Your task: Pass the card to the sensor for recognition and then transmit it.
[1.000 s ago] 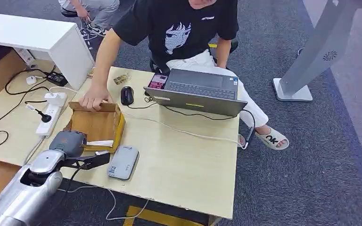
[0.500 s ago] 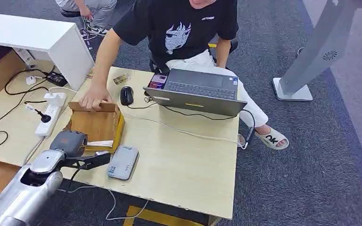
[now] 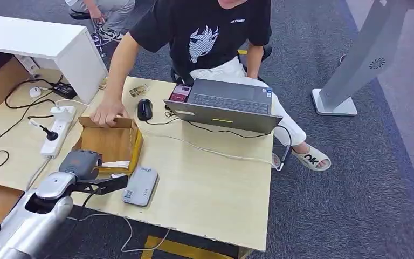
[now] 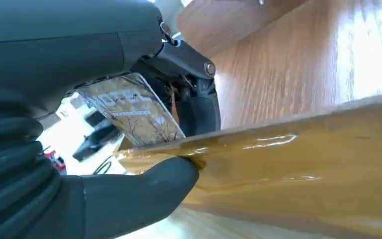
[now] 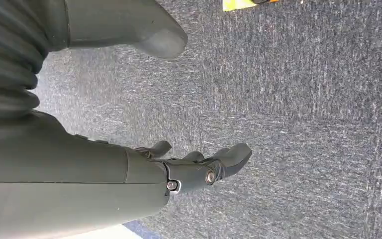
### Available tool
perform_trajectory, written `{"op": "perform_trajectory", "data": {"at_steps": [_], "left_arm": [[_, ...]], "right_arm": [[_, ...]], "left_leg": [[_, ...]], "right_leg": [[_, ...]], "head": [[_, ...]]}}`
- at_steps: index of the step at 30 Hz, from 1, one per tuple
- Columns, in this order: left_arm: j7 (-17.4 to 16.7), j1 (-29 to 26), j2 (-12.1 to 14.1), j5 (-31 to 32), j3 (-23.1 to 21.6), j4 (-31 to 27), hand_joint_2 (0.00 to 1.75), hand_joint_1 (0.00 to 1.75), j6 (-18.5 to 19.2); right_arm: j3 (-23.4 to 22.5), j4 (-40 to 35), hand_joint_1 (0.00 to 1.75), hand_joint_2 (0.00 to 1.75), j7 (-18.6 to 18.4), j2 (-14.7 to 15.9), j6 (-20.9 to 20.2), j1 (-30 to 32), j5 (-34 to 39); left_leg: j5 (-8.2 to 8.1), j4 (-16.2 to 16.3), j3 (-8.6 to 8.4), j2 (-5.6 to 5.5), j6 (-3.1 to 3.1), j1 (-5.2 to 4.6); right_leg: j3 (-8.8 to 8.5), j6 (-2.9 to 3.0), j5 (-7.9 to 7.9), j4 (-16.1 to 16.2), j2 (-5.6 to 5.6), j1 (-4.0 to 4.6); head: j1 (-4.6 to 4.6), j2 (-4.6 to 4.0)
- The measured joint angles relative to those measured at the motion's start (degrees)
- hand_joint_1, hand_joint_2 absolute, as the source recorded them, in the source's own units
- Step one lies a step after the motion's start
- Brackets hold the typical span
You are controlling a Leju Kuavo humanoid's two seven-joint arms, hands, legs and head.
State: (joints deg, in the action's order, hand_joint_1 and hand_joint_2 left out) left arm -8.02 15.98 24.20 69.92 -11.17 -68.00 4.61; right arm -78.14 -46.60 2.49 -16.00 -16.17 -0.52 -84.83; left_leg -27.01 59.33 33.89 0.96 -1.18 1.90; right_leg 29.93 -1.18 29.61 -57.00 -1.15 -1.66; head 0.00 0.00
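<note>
My left hand is at the near wall of an open wooden box on the table. In the left wrist view a patterned card sits tilted between the dark fingers and the grey thumb, right at the box's glossy wall; the hand pinches it. From the head view the card is a pale strip over that wall. The grey sensor lies flat just right of the hand. My right hand hangs over the carpet, fingers apart and holding nothing.
A seated person rests a hand on the box's far edge. Behind it are a mouse and an open laptop with a white cable crossing the table. A power strip lies at left. The table's front right is bare.
My left hand has crept a little up and right at the box's near wall. The person's hand and the sensor have stayed in place.
</note>
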Motion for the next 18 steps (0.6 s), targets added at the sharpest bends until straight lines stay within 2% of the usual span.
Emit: {"op": "perform_trajectory", "data": {"at_steps": [16,17,18], "left_arm": [[-0.11,0.32,-0.15,1.27,-0.55,-2.29,1.75,0.0,-1.81],[-0.11,0.36,-0.15,1.36,-0.55,-2.45,1.75,0.17,-1.81],[-0.11,0.39,-0.15,1.4,-0.57,-2.56,1.75,1.75,-1.81]], "right_arm": [[-0.24,0.11,0.0,1.75,0.33,-0.02,0.68,0.04,-1.01],[-0.24,0.11,0.0,1.75,0.33,-0.02,0.68,0.04,-1.03],[-0.26,0.11,0.0,1.75,0.33,-0.02,0.68,0.04,-1.03]], "left_leg": [[0.0,0.01,0.0,-0.02,0.0,0.0],[0.0,0.0,0.0,-0.02,0.0,0.0],[0.0,0.01,0.0,-0.02,0.0,0.0]], "right_leg": [[0.06,0.0,0.0,0.0,-0.02,0.0],[0.03,0.0,0.0,0.0,-0.02,0.0],[0.02,0.0,0.0,0.0,-0.02,0.0]], "head": [[0.0,0.0],[-0.02,0.0],[0.0,0.0]]}}
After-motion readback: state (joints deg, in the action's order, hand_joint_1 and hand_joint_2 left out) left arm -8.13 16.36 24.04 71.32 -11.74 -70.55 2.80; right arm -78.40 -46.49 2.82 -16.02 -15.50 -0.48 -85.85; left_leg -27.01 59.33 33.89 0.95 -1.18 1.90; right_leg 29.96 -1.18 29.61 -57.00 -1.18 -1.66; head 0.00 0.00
